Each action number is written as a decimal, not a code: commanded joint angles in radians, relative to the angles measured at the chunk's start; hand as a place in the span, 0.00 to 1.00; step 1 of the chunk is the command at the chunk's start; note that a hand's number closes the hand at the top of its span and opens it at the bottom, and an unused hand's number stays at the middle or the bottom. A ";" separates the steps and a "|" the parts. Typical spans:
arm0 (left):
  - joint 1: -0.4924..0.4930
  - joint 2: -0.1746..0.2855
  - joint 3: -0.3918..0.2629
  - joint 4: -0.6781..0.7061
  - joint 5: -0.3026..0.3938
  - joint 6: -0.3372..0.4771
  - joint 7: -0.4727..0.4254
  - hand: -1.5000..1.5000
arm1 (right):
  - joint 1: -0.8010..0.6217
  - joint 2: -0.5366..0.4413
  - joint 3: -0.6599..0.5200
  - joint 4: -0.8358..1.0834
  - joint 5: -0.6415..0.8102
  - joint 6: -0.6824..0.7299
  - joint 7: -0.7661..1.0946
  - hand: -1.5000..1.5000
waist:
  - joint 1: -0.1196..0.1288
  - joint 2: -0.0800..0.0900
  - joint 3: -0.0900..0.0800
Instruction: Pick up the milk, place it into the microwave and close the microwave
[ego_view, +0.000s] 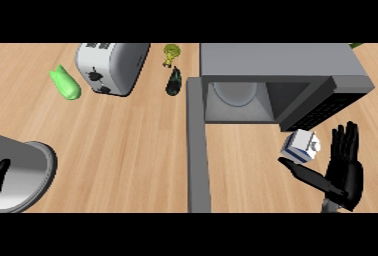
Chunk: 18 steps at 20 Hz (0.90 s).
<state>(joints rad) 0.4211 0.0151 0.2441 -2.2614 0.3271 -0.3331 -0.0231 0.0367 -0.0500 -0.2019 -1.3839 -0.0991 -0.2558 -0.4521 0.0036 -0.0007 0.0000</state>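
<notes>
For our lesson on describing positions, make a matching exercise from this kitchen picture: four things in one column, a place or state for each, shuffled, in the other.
1 toaster
2 milk carton
3 microwave door
4 green vegetable

A swung open
B left of the toaster
C beside the right robot hand
D directly right of the green vegetable

Pairs: 1-D, 2-C, 3-A, 4-B

A light wood-grain counter (125, 150), evenly lit, fills the view, with a silver toaster (112, 66) at upper left.

no readable text, labels or numbers anywhere
</notes>
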 joint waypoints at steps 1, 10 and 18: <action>-0.006 -0.004 0.047 0.021 0.026 -0.029 -0.014 0.00 | -0.040 -0.024 -0.022 0.113 -0.009 0.030 -0.056 0.00 | 0.001 0.000 0.000; -0.028 0.041 0.102 -0.022 0.114 -0.031 0.058 0.00 | -0.132 -0.077 -0.066 0.294 -0.011 0.053 -0.169 0.00 | 0.002 0.000 0.000; -0.015 -0.014 -0.014 -0.067 -0.001 0.030 0.088 0.00 | -0.252 -0.134 -0.154 0.571 -0.033 0.029 -0.275 0.00 | 0.005 0.002 0.001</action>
<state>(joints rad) 0.4235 0.0098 0.2476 -2.2981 0.3428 -0.3308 0.0147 -0.1395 -0.1324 -0.3010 -0.9375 -0.1178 -0.2140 -0.7067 0.0076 0.0005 0.0006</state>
